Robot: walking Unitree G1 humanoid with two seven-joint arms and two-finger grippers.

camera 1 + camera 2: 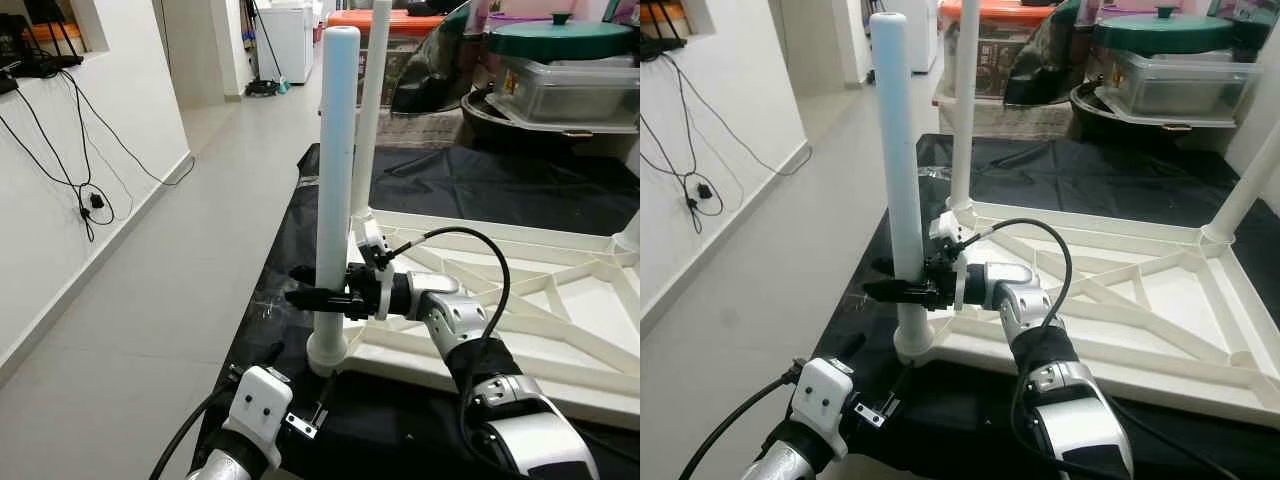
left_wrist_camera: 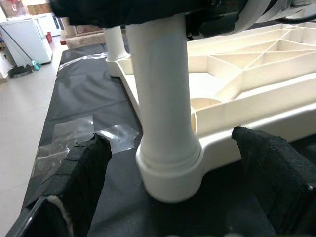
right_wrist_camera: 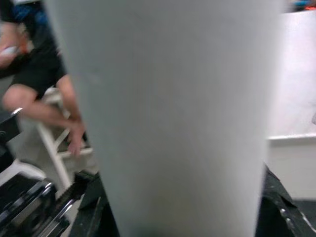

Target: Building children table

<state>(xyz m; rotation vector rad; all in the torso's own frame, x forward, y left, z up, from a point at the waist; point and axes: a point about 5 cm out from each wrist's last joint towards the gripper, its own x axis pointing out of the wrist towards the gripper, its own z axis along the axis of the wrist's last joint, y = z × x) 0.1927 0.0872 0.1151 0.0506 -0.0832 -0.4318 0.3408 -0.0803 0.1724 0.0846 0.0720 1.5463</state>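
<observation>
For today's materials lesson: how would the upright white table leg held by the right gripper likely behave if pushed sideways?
The white table leg looks like a stiff, smooth plastic tube, so it would probably not bend. Tall and narrow, it might tip if its base is loose in the corner socket of the upturned tabletop. The right gripper closed around it probably steadies it.

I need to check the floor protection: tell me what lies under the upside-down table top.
A black sheet lies under the table top, showing along its edges and beyond. What is beneath the top's middle is covered.
</observation>
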